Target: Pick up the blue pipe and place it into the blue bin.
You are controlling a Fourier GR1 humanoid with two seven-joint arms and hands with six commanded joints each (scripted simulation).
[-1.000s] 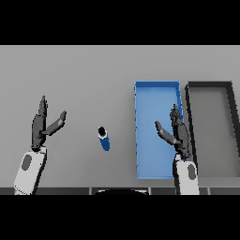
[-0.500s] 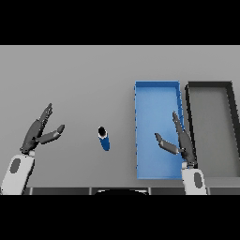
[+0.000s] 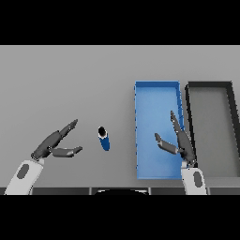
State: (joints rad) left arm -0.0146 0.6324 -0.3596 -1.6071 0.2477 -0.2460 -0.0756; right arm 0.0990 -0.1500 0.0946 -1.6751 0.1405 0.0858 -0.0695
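The blue pipe [image 3: 104, 138] is a short blue tube with a dark open end, standing on the grey table left of the blue bin [image 3: 140, 131]. My left hand [image 3: 54, 143] is open a little to the pipe's left, its fingers and thumb spread and pointing toward the pipe without touching it. My right hand [image 3: 180, 143] hovers open over the near right part of the blue bin, holding nothing.
A black bin [image 3: 232, 122] stands directly right of the blue bin, side by side with it. Grey tabletop stretches behind and left of the pipe.
My left hand has dropped lower and tilted, its fingers now pointing right toward the pipe. My right hand has moved nearer and its thumb has spread. The pipe has not moved.
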